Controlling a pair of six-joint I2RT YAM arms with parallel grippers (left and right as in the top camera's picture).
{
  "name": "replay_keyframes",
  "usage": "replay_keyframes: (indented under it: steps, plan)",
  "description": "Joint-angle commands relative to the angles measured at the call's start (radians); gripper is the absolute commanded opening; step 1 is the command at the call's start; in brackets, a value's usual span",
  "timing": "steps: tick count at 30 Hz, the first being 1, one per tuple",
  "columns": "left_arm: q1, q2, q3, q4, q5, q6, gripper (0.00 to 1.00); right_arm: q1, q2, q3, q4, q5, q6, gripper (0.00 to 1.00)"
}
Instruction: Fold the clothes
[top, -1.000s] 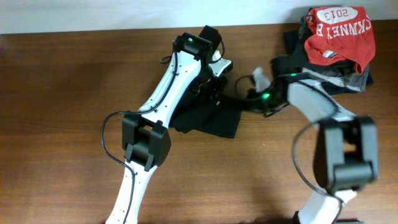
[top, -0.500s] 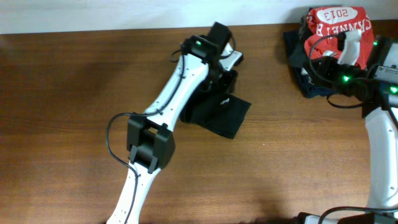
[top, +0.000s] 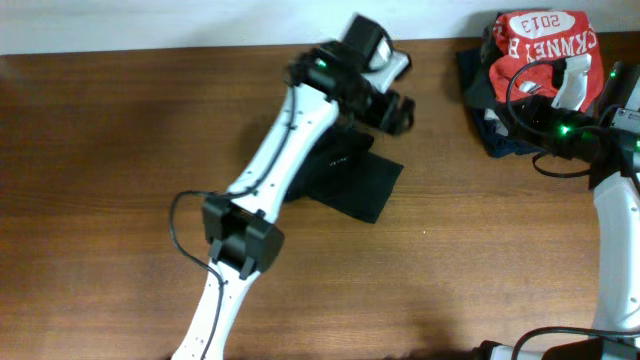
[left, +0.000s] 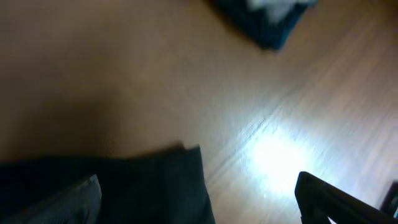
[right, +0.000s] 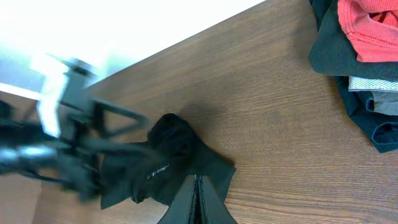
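The black shirt (top: 352, 188) lies partly bunched up near the middle of the table (top: 120, 180). From overhead its left part is hidden under the left arm (top: 290, 150). Left gripper (top: 392, 108) hangs just past the shirt's far edge over bare wood, fingers (left: 329, 198) spread wide, nothing betw. them, not holding the shirt. Left wrist cam is v. blurred: dark cloth corner bottom left, glare on the wood, and a dark blue blob (left: 267, 22) at the top edge, can't tell which garment. Right gripper (right: 196, 200) is pinched tight to a point, nothing visible in it; only the tips show, rest cut off at frame bottom. From that cam the shirt has a small white mark, too small to read, and the left arm is just a smear. Top right: red shirt (top: 545, 45) on a pile of dark garments (right: 367, 106), partly cut off by the frame, well apart from the black shirt.
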Motion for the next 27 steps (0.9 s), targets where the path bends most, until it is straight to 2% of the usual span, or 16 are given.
replay_keyframes:
  steps: [1, 7, 10, 11, 14, 20, 24, 27]
  plan:
    - [0.067, -0.005, 0.173, -0.024, 0.042, -0.014, 0.99, -0.005, 0.003, 0.001, -0.01, -0.02, -0.005, 0.04]
    - [0.2, -0.006, 0.432, -0.089, 0.035, -0.022, 0.99, 0.096, 0.01, 0.0, -0.057, -0.012, -0.05, 0.04]
    - [0.288, -0.034, 0.438, -0.106, 0.013, -0.052, 0.99, 0.221, 0.026, 0.0, -0.053, 0.021, -0.051, 0.07]
    - [0.341, -0.039, 0.438, -0.142, 0.012, -0.052, 0.99, 0.311, 0.038, 0.0, -0.048, 0.064, -0.031, 0.17]
    - [0.416, -0.04, 0.436, -0.22, -0.014, -0.051, 0.99, 0.479, 0.071, 0.0, -0.035, 0.161, 0.04, 0.34]
    - [0.493, -0.04, 0.433, -0.328, -0.155, -0.047, 0.99, 0.742, 0.149, 0.0, 0.013, 0.414, 0.308, 0.49]
    - [0.506, -0.04, 0.428, -0.345, -0.239, -0.046, 0.99, 0.861, 0.234, 0.0, 0.134, 0.491, 0.395, 0.63]
    - [0.506, -0.04, 0.418, -0.346, -0.276, -0.037, 0.99, 0.902, 0.309, 0.001, 0.216, 0.49, 0.439, 0.66]
